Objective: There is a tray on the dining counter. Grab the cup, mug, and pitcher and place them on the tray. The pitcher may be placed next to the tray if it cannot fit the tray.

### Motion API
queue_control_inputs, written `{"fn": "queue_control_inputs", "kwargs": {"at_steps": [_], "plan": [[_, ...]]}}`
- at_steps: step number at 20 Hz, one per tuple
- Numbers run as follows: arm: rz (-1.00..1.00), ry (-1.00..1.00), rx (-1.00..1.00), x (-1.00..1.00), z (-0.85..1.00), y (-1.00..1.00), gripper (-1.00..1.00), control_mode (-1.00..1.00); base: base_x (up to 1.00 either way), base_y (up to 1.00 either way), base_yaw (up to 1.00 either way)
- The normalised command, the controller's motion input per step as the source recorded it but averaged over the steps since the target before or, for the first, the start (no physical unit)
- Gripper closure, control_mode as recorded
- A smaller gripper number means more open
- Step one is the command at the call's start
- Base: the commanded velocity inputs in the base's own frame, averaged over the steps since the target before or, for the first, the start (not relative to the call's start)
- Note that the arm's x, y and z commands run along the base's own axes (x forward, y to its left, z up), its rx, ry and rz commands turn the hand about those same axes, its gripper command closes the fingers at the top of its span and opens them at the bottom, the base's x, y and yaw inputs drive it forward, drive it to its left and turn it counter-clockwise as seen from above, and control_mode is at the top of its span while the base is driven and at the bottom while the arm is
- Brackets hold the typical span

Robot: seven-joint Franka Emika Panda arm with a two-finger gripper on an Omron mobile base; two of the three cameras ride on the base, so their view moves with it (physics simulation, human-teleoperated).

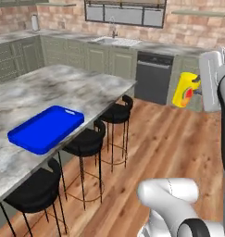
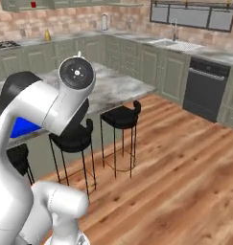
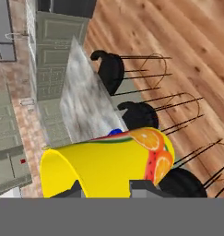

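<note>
My gripper (image 1: 195, 90) is shut on the yellow cup (image 1: 185, 90), holding it in the air over the wooden floor, right of the dining counter (image 1: 63, 88). In the hand view the cup (image 3: 109, 165), with its orange fruit print, lies between my fingertips (image 3: 142, 186). The blue tray (image 1: 46, 128) rests on the counter near its front edge, well left of the cup. A sliver of the tray (image 2: 23, 127) shows behind my arm. A small mustard pitcher (image 2: 47, 35) stands on the far wall counter. A tiny red object (image 2: 33, 4) on a high shelf is too small to identify as the mug.
Three black stools (image 1: 88, 141) stand along the dining counter's front edge. A dark dishwasher (image 1: 153, 76) and sink (image 1: 116, 40) line the back wall. A stove (image 2: 3, 45) is at the far left. Open wooden floor (image 1: 169, 148) lies under the cup.
</note>
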Motion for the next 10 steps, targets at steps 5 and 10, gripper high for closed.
{"fn": "queue_control_inputs", "kwargs": {"at_steps": [5, 10], "plan": [[0.0, 0.0, 0.0, 0.0, 0.0, 0.0, 1.0, 1.0, 0.37, -0.34, 0.74], [0.0, 0.0, 0.0, 0.0, 0.0, 0.0, 1.0, 1.0, 0.63, -0.45, 0.61]]}}
